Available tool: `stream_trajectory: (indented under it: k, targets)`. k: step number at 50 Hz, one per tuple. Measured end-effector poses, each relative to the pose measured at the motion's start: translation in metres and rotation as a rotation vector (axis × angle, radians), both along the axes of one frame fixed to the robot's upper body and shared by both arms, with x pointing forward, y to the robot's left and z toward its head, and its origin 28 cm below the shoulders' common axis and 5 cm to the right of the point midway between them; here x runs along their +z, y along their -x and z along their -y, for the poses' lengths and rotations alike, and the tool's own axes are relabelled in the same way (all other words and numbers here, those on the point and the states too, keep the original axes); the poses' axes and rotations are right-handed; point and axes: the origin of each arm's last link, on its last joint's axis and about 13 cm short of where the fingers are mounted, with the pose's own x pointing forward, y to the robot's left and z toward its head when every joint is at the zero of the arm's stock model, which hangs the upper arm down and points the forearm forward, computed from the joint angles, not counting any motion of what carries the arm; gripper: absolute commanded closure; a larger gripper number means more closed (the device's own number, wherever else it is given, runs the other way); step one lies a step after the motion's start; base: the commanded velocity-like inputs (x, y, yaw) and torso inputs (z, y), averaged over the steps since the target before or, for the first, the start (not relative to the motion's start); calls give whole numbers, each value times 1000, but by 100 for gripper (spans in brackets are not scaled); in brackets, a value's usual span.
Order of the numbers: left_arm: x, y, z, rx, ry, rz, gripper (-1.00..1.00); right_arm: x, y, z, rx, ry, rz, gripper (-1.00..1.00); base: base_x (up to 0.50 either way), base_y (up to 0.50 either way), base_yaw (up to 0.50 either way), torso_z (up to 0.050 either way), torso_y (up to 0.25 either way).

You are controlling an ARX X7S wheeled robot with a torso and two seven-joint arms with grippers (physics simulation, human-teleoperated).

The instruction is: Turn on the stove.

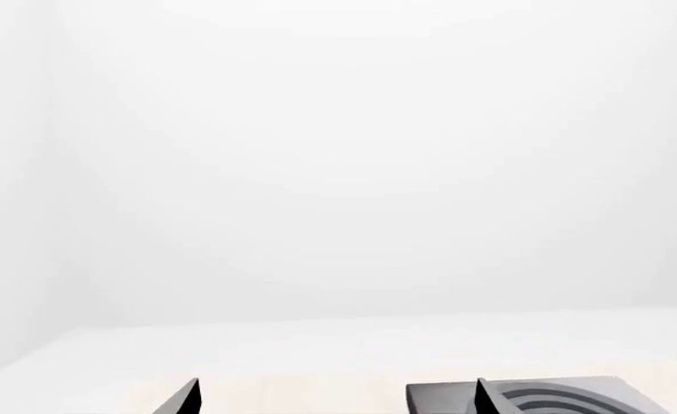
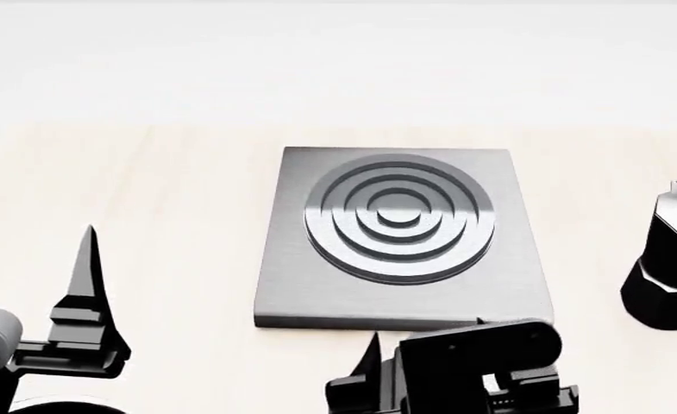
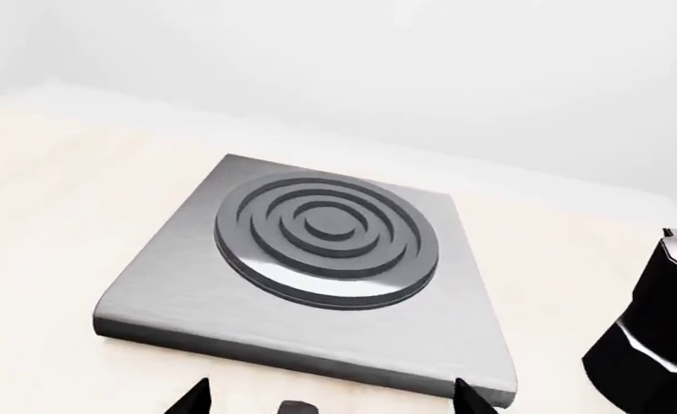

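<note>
Right gripper (image 3: 329,398) spread open, empty, hovering at stove (image 3: 315,276) near edge, knob (image 3: 297,407) between fingertips, left gripper (image 1: 335,398) open, moka pot (image 2: 666,267) beside.

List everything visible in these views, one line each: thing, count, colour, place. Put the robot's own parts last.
stove: one, grey brushed metal with dark raised concentric rings, flat on the table at centre in the head view.
knob: one, small and dark, just at the stove's near edge between the right gripper's fingertips in the right wrist view; only its top shows.
moka pot: one, black, upright on the table to the stove's right, apart from it.
table: one, pale wood-toned, under everything.
left gripper: one, black, over the table left of the stove, holding nothing.
right gripper: one, black, at the stove's near edge, fingertips spread apart on either side of the knob.
</note>
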Motion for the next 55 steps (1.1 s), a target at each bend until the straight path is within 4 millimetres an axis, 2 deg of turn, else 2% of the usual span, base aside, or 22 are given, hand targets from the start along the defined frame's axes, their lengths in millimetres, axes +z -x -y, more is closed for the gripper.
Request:
stream_trajectory:
  k: [55]
  targets:
    - [-2,-1,1,0,-5,-6,-100,-22,-8,2,23,-77,-220,-100,0,0,0,0,0]
